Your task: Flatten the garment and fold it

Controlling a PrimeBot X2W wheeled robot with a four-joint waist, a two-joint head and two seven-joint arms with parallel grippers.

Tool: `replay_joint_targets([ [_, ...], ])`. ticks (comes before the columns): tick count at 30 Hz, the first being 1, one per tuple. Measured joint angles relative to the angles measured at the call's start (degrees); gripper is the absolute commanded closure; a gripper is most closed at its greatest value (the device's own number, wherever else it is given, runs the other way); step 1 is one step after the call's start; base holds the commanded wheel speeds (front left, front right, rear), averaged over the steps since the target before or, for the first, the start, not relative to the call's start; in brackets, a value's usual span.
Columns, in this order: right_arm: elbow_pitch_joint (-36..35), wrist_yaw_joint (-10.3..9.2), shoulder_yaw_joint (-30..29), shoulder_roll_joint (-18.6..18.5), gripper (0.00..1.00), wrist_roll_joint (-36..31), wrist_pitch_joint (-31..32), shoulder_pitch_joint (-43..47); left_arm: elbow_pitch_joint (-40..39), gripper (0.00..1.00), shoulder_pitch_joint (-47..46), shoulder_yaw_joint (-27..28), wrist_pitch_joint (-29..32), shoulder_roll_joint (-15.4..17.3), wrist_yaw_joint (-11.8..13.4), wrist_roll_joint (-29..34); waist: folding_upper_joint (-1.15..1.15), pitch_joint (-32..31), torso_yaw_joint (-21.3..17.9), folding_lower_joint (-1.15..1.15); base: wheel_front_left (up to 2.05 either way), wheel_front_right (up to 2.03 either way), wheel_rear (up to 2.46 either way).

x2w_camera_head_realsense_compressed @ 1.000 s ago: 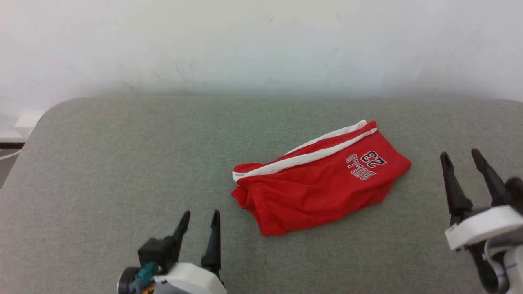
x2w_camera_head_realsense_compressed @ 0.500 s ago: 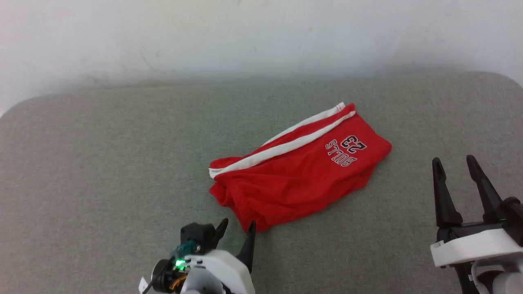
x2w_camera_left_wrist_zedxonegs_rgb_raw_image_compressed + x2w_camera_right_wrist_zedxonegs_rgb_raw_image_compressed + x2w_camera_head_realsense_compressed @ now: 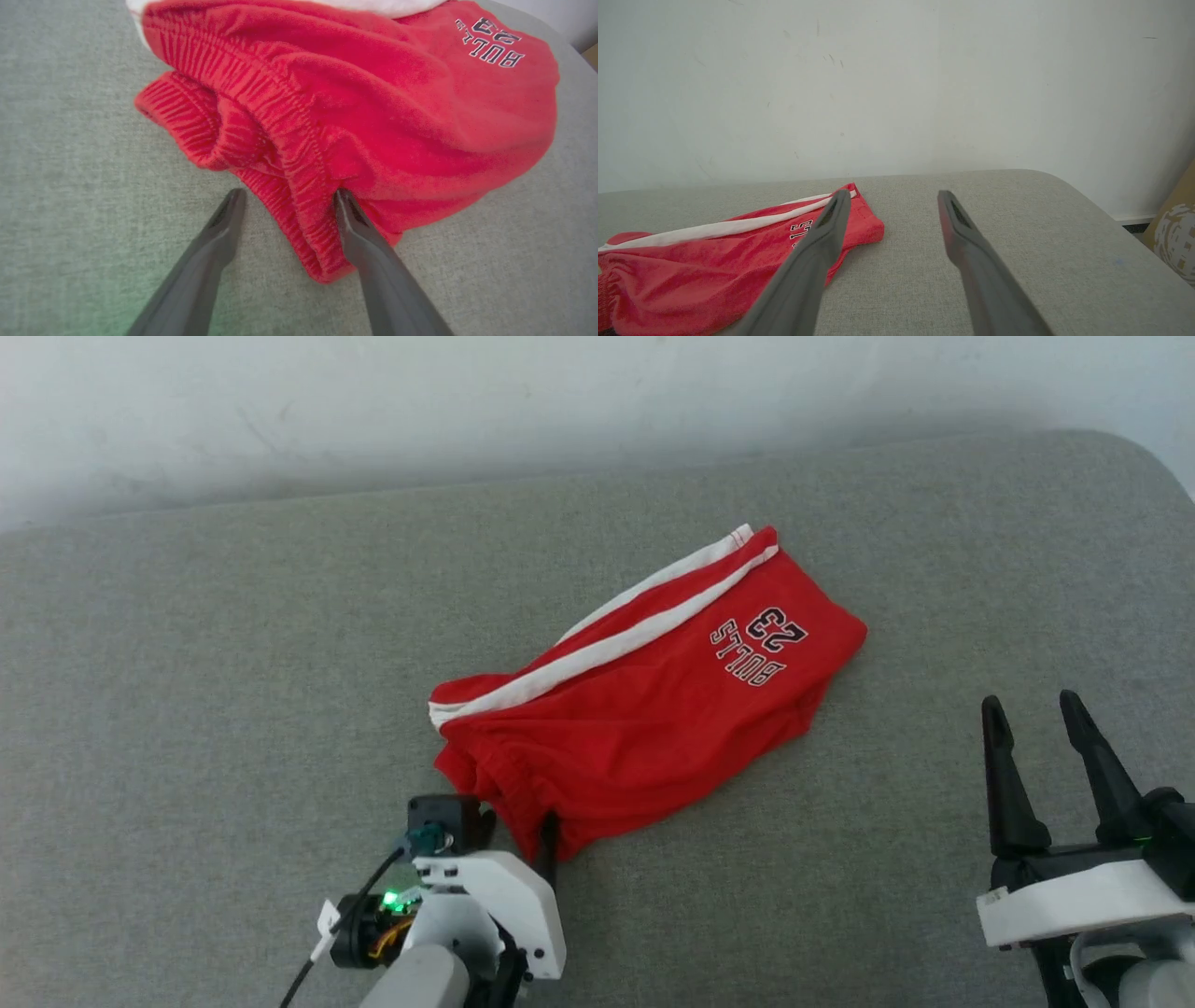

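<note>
Left gripper, head view: spread wide at the near corner of the garment, which lies crumpled mid grey pad; right gripper wide and empty, well apart. Left wrist: I see waistband between the fingers. Right wrist: garment lower left

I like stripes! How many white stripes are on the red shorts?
2, side by side on the shorts: the outer stripe along the far edge, the inner stripe just nearer. More may hide underneath.
</note>
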Motion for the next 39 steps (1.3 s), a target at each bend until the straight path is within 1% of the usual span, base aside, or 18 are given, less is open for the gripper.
replay_joint_targets([
  [3,0.2,0.00,0.2,0.2,0.00,0.1,-0.3,0.0,0.1,0.00,-1.1,-0.5,2.8,0.4,0.1,0.1,0.00,0.8,-0.2,0.00,0.00,0.00,0.00],
  [5,0.5,0.00,0.4,0.3,0.00,0.1,-0.4,-0.1,-0.1,1.00,-1.6,-0.9,4.2,0.7,0.0,0.1,0.00,1.3,-0.1,-0.01,0.00,0.00,0.00],
  [7,0.7,0.00,0.5,0.2,0.00,0.0,-0.4,-0.4,-0.4,1.00,-2.2,-1.2,4.9,0.9,-0.1,0.1,0.00,1.6,0.2,0.00,0.00,0.00,0.00],
  [10,1.2,0.00,0.7,-0.7,0.00,0.0,0.2,-0.8,-0.9,1.00,-2.2,-1.5,4.7,1.0,-1.0,0.0,0.00,1.5,0.9,0.00,0.00,0.00,0.00],
  [13,2.0,0.00,1.5,-2.9,0.00,0.1,3.8,-1.3,-2.1,1.00,-1.7,-1.8,2.7,1.0,-1.5,0.0,0.00,1.0,1.9,0.00,0.00,0.00,0.00],
  [15,2.8,0.00,2.1,-4.6,0.00,1.0,7.8,-2.6,-3.3,1.00,-0.7,-2.2,1.4,1.0,-1.9,0.1,0.00,0.7,2.6,0.01,0.00,0.00,0.00],
  [19,5.8,0.00,5.2,-7.9,0.00,4.1,18.7,-6.7,-6.4,1.00,0.0,-2.8,-0.5,1.3,-2.5,0.4,-0.01,0.3,4.5,0.00,0.00,0.00,0.00],
  [20,6.7,0.00,5.6,-8.2,0.00,5.5,20.9,-8.2,-7.2,1.00,0.0,-3.1,-0.7,1.4,-2.5,0.6,-0.01,0.3,4.9,0.01,0.00,0.00,0.00],
  [22,9.4,0.00,5.7,-7.9,0.00,9.3,25.2,-12.2,-8.5,1.00,0.0,-3.6,-0.7,1.5,-2.5,1.2,-0.01,0.5,5.8,0.00,0.00,0.00,0.00],
  [23,11.0,0.00,5.9,-7.9,0.00,10.2,27.1,-14.3,-9.0,1.00,-0.1,-4.0,-0.7,1.5,-2.6,1.4,-0.01,0.7,6.2,0.00,0.00,0.00,0.00],
  [27,19.8,0.00,5.8,-8.5,0.00,10.5,34.1,-22.3,-10.2,1.00,-0.2,-5.4,-0.4,1.4,-3.1,1.8,-0.01,2.0,7.5,0.01,0.00,0.00,0.00],
  [33,32.3,-0.03,4.4,-8.9,0.00,5.3,39.5,-31.1,-10.7,1.00,-1.3,-7.2,-0.5,0.5,-4.0,2.3,-0.01,3.9,10.0,0.01,0.00,0.00,0.00],
  [35,35.3,-0.04,5.0,-9.0,0.00,4.1,41.0,-33.0,-10.6,1.00,-1.5,-7.7,-0.5,0.3,-4.1,2.3,-0.01,4.5,10.8,0.01,0.00,0.00,0.00],
  [39,39.7,-0.03,6.9,-10.1,0.00,2.0,41.5,-35.3,-10.6,1.00,-2.2,-8.6,-0.8,-0.3,-4.5,2.4,-0.01,5.6,12.3,0.00,0.00,0.00,0.00],
])
